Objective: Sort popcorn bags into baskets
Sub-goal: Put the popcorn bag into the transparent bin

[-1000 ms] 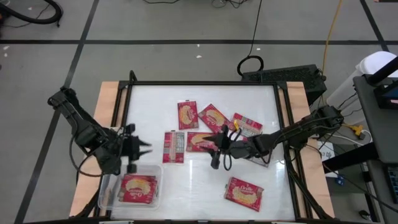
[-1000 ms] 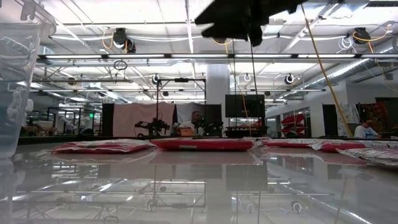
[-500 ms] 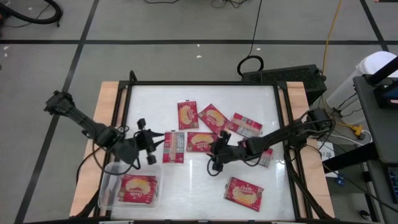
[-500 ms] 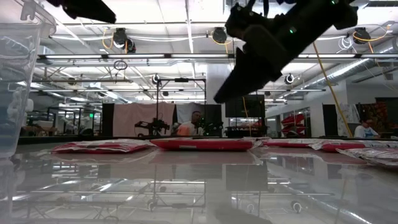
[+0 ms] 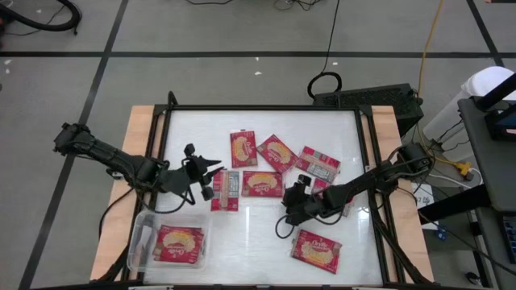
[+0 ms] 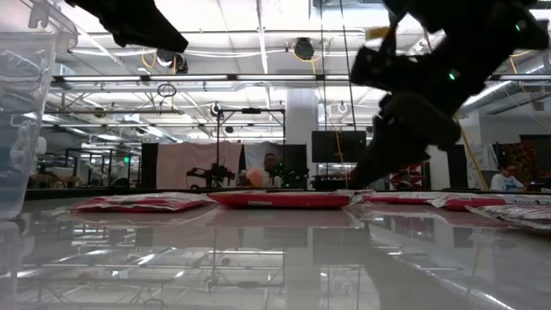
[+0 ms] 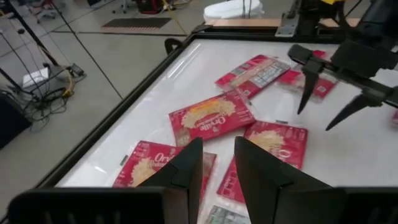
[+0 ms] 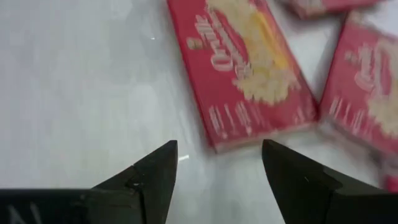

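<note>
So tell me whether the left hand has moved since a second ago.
Yes. In the high view the left hand has swung away from the clear tub, across the table toward the face-down popcorn bag, and hangs open at its edge.

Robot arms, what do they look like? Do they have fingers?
Both arms are thin, dark and jointed, with black cables looping along them. The left gripper and the right gripper each end in two fingers. Up close, the fingers are black, flat and pointed, like little wedges. A small green light glows on one arm.
</note>
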Tool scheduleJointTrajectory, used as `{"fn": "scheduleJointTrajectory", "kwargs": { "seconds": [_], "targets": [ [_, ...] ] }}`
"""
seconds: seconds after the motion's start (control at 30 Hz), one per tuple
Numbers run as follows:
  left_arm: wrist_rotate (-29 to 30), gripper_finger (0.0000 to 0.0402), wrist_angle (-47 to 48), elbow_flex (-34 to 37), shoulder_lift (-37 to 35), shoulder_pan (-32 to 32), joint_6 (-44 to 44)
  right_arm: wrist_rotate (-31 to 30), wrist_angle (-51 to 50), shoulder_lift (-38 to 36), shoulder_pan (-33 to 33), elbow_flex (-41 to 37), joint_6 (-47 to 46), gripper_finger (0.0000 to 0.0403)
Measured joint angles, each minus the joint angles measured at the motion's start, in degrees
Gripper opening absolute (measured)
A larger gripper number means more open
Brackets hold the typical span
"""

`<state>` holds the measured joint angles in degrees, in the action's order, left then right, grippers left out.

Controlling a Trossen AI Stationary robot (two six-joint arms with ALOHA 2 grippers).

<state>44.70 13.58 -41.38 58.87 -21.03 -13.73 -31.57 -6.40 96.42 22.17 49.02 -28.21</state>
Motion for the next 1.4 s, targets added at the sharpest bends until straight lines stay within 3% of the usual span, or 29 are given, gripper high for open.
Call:
{"fn": "scheduleJointTrajectory", "kwargs": {
  "seconds": [0.3,0.67,0.83,1.1,1.23,1.4],
  "targets": [
    [-6.2,0.0097,-3.7,0.5,0.0,6.0,2.4,0.3,19.6,0.0,-0.8,-10.4,-2.7,0.0228],
    [-8.8,0.0097,-7.9,0.6,2.6,9.5,6.8,3.3,28.2,3.8,-3.5,-12.9,-5.0,0.0218],
    [-11.8,0.0097,-11.0,0.6,6.7,10.8,7.8,1.5,33.5,8.2,-4.3,-12.8,-7.8,0.0163],
    [-12.2,0.0097,-11.3,0.5,10.2,12.5,7.5,0.4,38.3,8.7,-4.6,-12.9,-4.1,0.0014],
    [-15.6,0.0097,-13.5,0.5,10.7,12.9,7.2,1.6,41.1,7.3,-4.7,-13.0,0.6,0.0011],
    [-23.9,0.0098,-17.0,0.5,10.6,12.9,5.9,3.8,40.1,3.3,-4.3,-13.0,9.9,0.0002]
  ]
}}
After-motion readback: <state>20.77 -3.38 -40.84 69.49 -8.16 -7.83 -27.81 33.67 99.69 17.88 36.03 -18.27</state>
